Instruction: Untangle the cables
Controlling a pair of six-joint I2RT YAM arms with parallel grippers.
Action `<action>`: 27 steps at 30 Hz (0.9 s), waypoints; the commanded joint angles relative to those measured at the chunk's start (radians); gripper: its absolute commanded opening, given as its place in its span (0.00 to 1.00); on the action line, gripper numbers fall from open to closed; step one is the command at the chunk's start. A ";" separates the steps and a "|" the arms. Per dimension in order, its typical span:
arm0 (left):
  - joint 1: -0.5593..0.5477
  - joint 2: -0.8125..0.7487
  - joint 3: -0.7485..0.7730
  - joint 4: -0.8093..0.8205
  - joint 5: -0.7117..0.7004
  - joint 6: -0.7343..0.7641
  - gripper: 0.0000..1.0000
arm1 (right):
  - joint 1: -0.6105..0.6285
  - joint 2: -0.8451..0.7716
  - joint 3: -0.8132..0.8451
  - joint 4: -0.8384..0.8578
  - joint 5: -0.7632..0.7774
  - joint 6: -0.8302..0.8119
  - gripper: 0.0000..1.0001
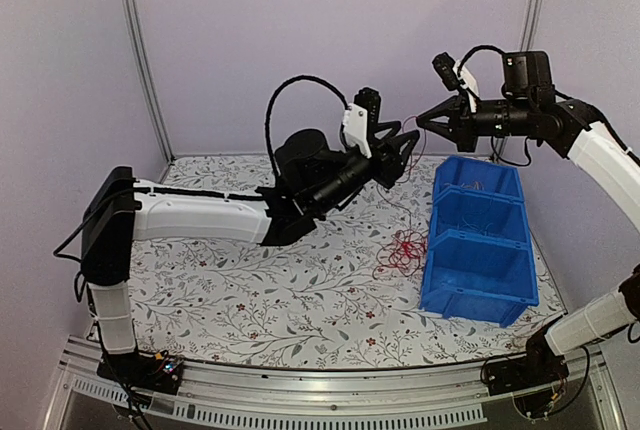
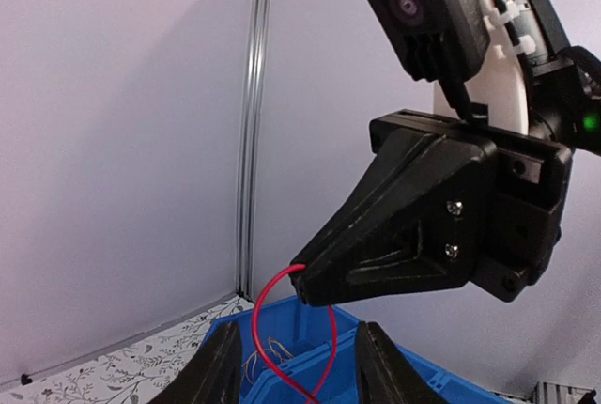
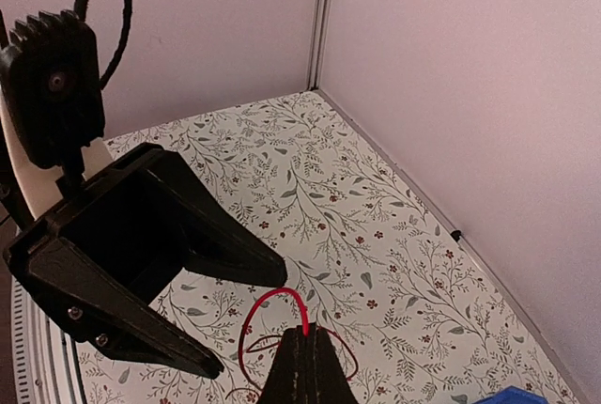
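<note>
The cables lie as a loose, mostly red clump on the floral table, beside the blue bins. My right gripper is raised above them and shut on one red wire, which loops out of its tip and trails down toward the clump. In the right wrist view its fingers are pressed together. My left gripper is open, just left of the right gripper's tip. In the left wrist view the red loop hangs between my open left fingers, not touching them, under the right gripper.
Three joined blue bins stand at the right of the table; the far one holds a few thin wires. Walls and metal posts close in the back and sides. The left arm stretches across the table's middle.
</note>
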 commanded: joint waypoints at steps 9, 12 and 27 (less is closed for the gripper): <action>0.058 0.207 0.213 -0.100 -0.098 -0.246 0.20 | 0.030 0.004 0.068 -0.082 -0.119 -0.004 0.00; 0.093 0.318 0.303 -0.139 -0.077 -0.303 0.11 | 0.029 -0.012 0.165 -0.130 -0.200 -0.019 0.00; 0.114 0.520 0.273 -0.273 -0.034 -0.457 0.04 | -0.105 -0.002 0.682 -0.139 -0.187 0.004 0.00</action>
